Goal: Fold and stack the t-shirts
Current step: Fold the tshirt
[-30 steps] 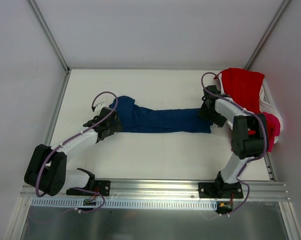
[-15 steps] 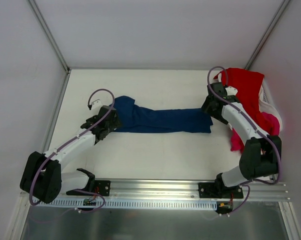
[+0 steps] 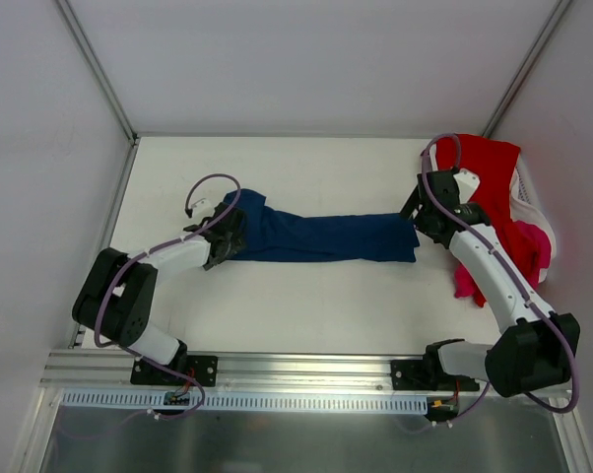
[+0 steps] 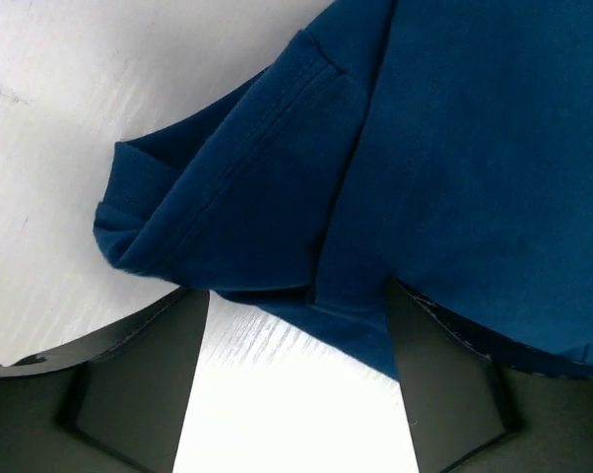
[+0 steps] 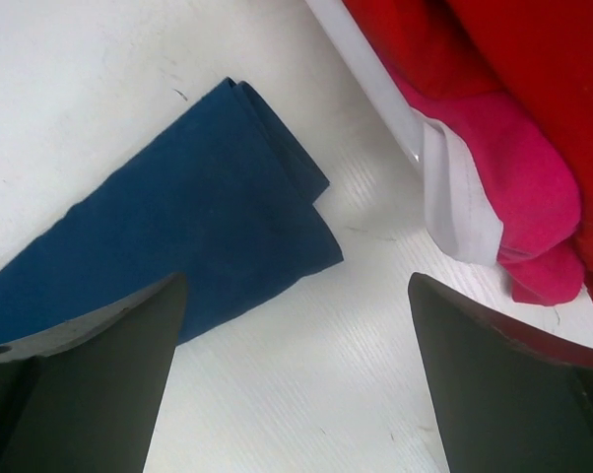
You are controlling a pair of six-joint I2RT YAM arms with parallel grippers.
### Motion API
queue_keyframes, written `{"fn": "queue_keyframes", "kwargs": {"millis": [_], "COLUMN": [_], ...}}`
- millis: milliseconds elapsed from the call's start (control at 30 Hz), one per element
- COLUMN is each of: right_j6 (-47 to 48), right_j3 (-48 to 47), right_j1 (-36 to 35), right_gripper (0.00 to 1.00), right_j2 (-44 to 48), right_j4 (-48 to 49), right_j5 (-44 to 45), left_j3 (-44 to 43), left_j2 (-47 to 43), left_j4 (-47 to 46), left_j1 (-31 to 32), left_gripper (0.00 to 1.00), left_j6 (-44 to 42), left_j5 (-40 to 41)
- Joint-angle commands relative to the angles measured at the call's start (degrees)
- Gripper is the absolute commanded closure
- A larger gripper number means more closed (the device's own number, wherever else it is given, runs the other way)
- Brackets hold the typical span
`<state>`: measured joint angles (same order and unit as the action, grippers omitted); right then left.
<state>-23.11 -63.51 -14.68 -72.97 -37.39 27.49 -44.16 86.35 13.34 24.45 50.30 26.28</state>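
Observation:
The navy t-shirt (image 3: pixel 321 236) lies on the table as a long narrow band, running left to right. My left gripper (image 3: pixel 224 237) is at its left end, jaws open. In the left wrist view a sleeve and hem of the navy t-shirt (image 4: pixel 425 148) reach the tips of the left gripper (image 4: pixel 296 394), with bare table between the fingers (image 4: pixel 129 384). My right gripper (image 3: pixel 427 212) hovers open just past the right end. The navy corner (image 5: pixel 198 227) lies ahead of the right gripper (image 5: pixel 296 374). The red t-shirt (image 3: pixel 479 172) and the pink t-shirt (image 3: pixel 535 246) sit in the basket.
The white basket (image 3: pixel 528 202) stands at the table's right edge against the wall; its rim (image 5: pixel 375 89) shows close to the right gripper. Part of the pink t-shirt (image 3: pixel 464 281) hangs out beside the right arm. Cage walls enclose the table on three sides.
The left arm has folded in and its jaws have narrowed at the shirt's left end. The right arm has stretched out, its gripper drawing up and right off the shirt's right end.

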Motion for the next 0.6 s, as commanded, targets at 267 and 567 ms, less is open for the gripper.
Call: {"fn": "queue_keyframes", "kwargs": {"millis": [267, 567], "right_j6": [2.4, 3.1], "right_j3": [4.4, 6.3], "right_j1": [-0.3, -0.3], "right_gripper": [0.00, 0.00], "right_j2": [6.4, 7.5], "right_j4": [-0.5, -0.8], "right_j5": [1.6, 1.7], "left_j3": [-6.4, -8.9], "left_j2": [6.4, 8.0], "left_j4": [-1.0, -1.4], "left_j1": [-0.2, -2.6], "left_gripper": [0.91, 1.00], "left_j6": [-0.6, -3.5], "left_j5": [4.5, 5.9]}}
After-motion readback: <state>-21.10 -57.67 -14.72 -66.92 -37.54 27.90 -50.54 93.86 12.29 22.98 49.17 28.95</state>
